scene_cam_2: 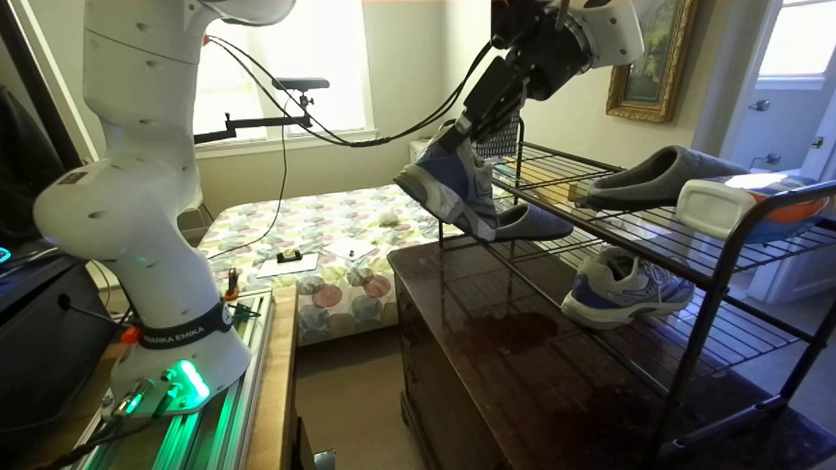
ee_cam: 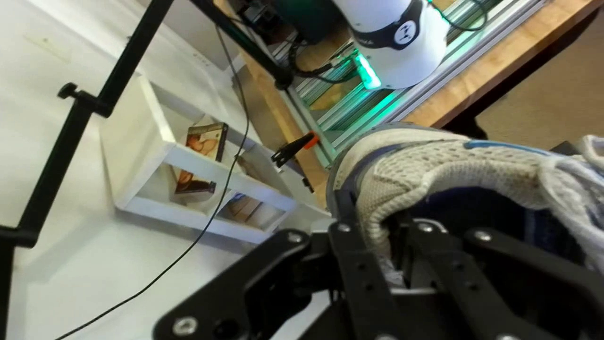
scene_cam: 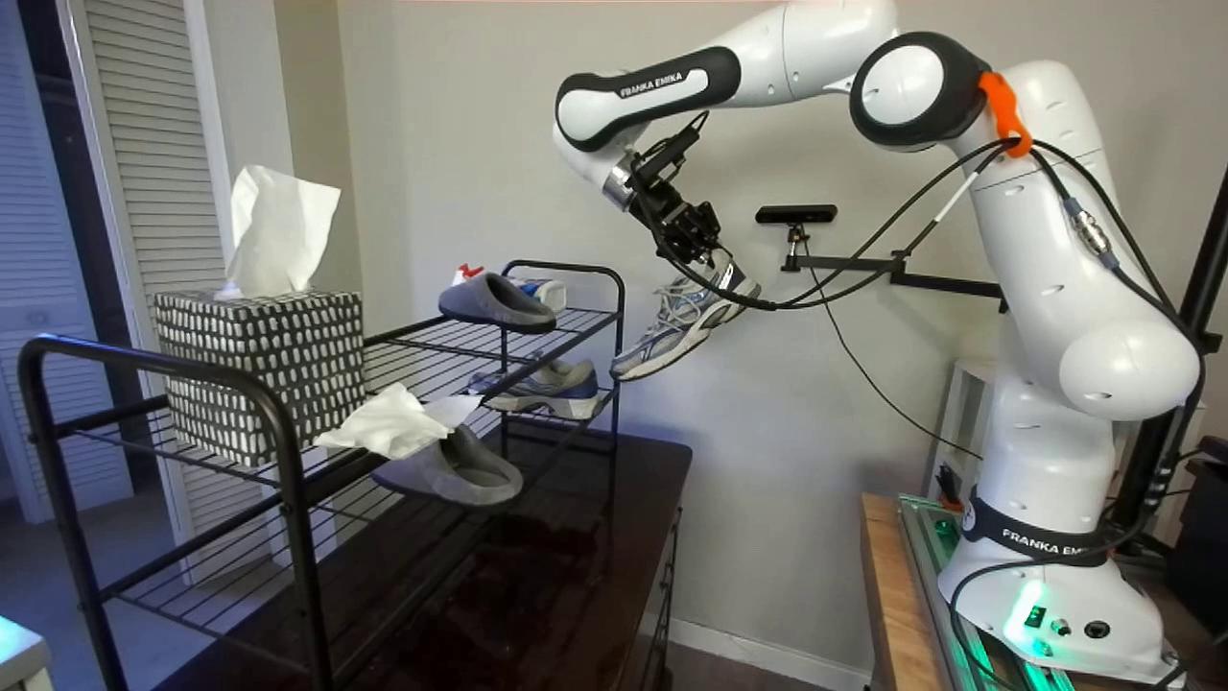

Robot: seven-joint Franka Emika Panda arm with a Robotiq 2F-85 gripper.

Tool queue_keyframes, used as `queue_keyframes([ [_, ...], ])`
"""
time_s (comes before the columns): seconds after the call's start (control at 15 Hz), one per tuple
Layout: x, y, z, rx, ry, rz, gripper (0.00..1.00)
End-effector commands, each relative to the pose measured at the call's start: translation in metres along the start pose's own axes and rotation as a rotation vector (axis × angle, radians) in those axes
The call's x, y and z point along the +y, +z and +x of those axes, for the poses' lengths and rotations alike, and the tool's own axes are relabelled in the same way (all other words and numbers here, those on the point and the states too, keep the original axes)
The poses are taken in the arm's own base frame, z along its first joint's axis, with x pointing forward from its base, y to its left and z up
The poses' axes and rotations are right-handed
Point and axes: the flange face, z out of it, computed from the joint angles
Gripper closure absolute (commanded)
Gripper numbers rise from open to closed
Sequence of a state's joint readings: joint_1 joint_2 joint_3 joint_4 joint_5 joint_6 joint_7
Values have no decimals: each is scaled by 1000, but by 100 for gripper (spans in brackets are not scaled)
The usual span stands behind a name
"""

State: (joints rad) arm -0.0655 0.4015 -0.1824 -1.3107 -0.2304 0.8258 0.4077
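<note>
Pinching is effected by the claw, its two fingers closed on the heel collar of a grey-and-blue sneaker: one finger lies inside the shoe opening, the other against the outside of the heel. All locations are referenced to the black wire shoe rack. The grey-and-blue sneaker is suspended at the robot-facing side of the shoe rack, tilted heel up with the toe directed down toward it; contact between toe and frame cannot be confirmed. On the upper shelf of the shoe rack, a grey slipper rests beside a container lying on its side, and a patterned tissue box occupies the opposite end. On the lower shelf of the shoe rack, a second sneaker sits beneath the container end, and a second slipper is located toward the tissue-box end. The table, of dark wood, carries the shoe rack. Across a floor gap from the shoe rack stands the robot base, displaying a green light. A bed with a circle-patterned cover is situated past the tissue-box end of the shoe rack.
</note>
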Motion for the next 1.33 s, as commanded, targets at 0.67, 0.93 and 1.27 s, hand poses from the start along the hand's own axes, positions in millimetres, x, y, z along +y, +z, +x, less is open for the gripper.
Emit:
queue_keyframes([
  [0.67, 4, 37, -37, -116, 155, 412, 95],
  [0.93, 7, 56, -36, -24, 187, 360, 95],
  [1.27, -7, 59, -36, 36, 247, 416, 95],
])
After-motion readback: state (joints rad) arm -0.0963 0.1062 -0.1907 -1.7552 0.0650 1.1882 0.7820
